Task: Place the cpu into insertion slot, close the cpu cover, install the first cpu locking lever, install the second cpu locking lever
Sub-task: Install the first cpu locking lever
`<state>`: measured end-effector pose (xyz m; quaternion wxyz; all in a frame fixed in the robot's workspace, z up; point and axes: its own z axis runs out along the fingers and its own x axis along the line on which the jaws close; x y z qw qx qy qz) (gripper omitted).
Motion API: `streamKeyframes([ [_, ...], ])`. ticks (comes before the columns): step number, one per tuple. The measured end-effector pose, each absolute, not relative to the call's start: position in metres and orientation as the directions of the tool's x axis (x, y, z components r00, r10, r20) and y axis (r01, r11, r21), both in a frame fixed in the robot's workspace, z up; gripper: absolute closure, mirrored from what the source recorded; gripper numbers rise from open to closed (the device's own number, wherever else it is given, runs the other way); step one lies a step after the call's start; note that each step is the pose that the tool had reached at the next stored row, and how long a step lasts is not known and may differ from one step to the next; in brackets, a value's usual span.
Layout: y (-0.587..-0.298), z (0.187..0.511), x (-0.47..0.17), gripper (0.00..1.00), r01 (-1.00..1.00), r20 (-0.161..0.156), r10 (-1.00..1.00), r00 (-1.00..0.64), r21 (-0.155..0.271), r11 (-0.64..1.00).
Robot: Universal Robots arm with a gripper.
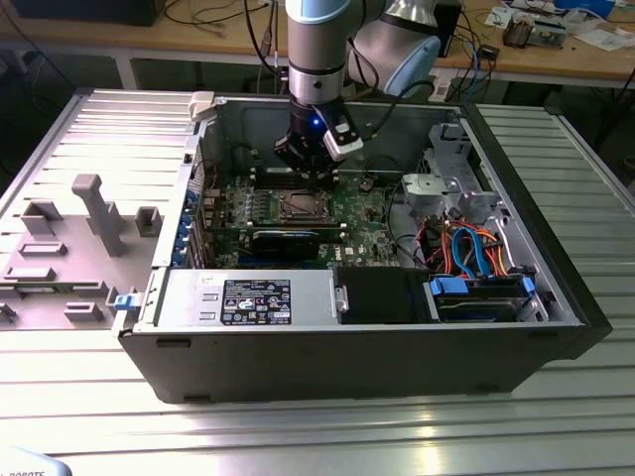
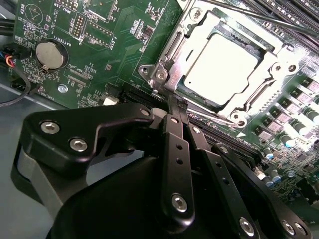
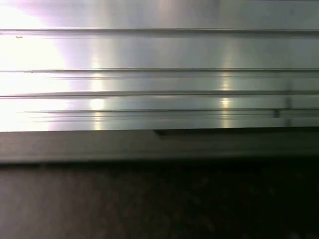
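Note:
The cpu, a bright silver square, lies in the insertion slot on the green board. The cpu cover, a silver frame with a window, lies flat over the chip's edges. A thin metal lever rod runs along the far side of the socket. My gripper has its black fingers pressed together, tips just beside one corner of the socket's metal rim. In the exterior view the gripper hangs inside the case just behind the socket. Nothing shows between the fingers.
Long black memory slots flank the socket, and a coin battery sits on the board. A black card, the power supply and a drive cage with cables crowd the case. The first wrist view faces ribbed metal.

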<state>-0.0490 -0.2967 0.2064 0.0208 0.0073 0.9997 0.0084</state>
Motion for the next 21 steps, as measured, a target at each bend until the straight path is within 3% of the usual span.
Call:
streamKeyframes([
  [21,-0.2969,0.2024,-0.0484,0.89,0.014,-0.041,0.014,-0.999,0.000,1.000],
])
